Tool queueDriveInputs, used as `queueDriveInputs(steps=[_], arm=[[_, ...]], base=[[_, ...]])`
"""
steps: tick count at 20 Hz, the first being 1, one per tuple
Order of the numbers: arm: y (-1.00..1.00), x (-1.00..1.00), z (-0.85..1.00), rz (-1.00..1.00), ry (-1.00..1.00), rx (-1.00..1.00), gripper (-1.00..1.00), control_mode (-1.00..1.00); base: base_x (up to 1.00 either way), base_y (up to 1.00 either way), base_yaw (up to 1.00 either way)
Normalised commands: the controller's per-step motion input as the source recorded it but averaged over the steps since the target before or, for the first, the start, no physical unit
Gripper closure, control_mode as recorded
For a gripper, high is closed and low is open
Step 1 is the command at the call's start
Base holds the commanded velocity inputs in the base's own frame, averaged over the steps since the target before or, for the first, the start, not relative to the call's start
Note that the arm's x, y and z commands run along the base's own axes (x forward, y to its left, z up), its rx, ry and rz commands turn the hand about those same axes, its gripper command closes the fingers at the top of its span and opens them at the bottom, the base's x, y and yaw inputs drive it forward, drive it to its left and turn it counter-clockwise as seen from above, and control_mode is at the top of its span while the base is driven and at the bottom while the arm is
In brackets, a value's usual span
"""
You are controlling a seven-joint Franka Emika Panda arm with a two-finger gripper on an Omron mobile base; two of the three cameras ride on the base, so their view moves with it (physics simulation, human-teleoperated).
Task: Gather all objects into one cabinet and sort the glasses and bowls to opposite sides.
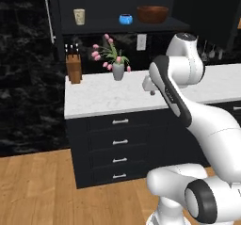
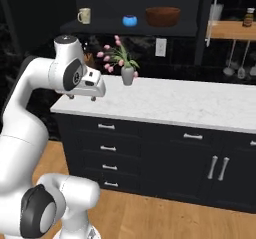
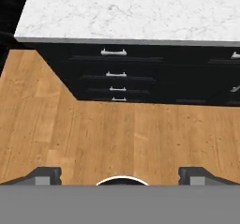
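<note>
1. the pincer (image 2: 80, 98) hangs in front of the table (image 1: 108, 101) edge, fingers wide apart and holding nothing; the hand view looks down on wooden floor and the drawer fronts (image 3: 115, 73).
2. on the table stand a vase of tulips (image 1: 116, 68) and a knife block (image 1: 73, 65), neither part of the job.
3. farther back, on the open cabinet's shelf (image 1: 103, 28), sit the beige cup (image 1: 79, 16) at left, then the blue bowl (image 1: 125, 19) and the brown bowl (image 1: 152, 14) at right.
4. the cup looks light, rigid and smooth; pinching across its rim wall seems safest.
5. the brown bowl looks wider and heavier; its rim edge is probably the only grip.
</note>
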Motion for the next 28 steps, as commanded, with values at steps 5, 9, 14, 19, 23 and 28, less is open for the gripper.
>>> queueDriveInputs(steps=[5,9,14,19,23,28], arm=[[0.0,0.0,0.0,0.0,0.0,0.0,-1.0,1.0],[0.0,0.0,0.0,0.0,0.0,0.0,-1.0,1.0],[0.0,0.0,0.0,0.0,0.0,0.0,-1.0,1.0],[0.0,0.0,0.0,0.0,0.0,0.0,-1.0,1.0],[0.0,0.0,0.0,0.0,0.0,0.0,-1.0,1.0],[0.0,0.0,0.0,0.0,0.0,0.0,-1.0,1.0]], base=[[-0.24,-0.58,-0.02],[-0.21,-0.7,-0.04],[-0.19,-0.79,-0.09],[-0.2,-0.85,-0.11],[-0.16,-0.88,-0.15],[-0.1,-0.9,-0.17]])
